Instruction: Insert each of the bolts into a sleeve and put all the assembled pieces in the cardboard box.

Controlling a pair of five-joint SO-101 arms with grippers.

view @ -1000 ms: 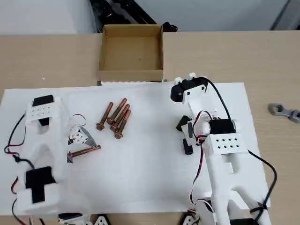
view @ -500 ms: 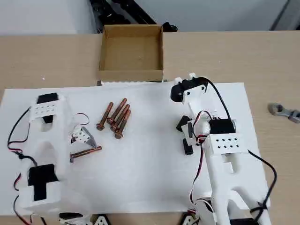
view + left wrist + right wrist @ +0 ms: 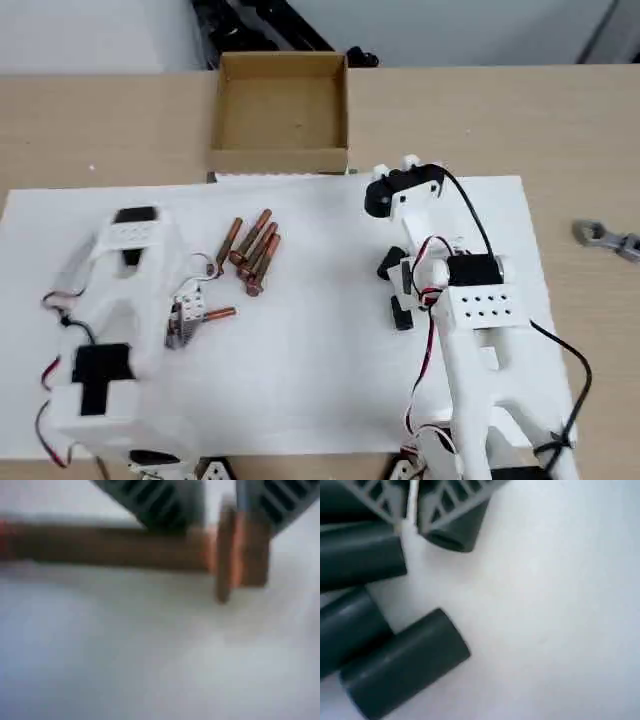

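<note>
1. The left jaws are closed on one bolt (image 3: 125, 547) at its head end. The free shank points toward 3 o'clock, low over the white sheet (image 3: 320, 390).
2. The right jaws are pinched almost together with nothing between them, their tips among the black sleeves (image 3: 405, 672) on the sheet's 3 o'clock side.
3. Four loose bolts (image 3: 252, 250) lie in a bunch at about 1 o'clock from the left jaws. The cardboard box (image 3: 280, 158) sits empty at 12 o'clock on the bare desk (image 3: 560, 120).
4. The step in hand looks like bringing this bolt to a sleeve.
   - The grip by the head is good, since it leaves the shank free to enter.
   - Keep the shank level.
   - Have the right jaws open and take one sleeve with its bore facing 9 o'clock.
   - Line up the two axes before pushing, because a tilted bolt would likely knock the sleeve away.
5. Against the earlier frames, the left arm (image 3: 120, 300) and its bolt have shifted from nearer 9 o'clock toward 3 o'clock. The right arm (image 3: 480, 330), the sleeves and the bunch have not moved.
</note>
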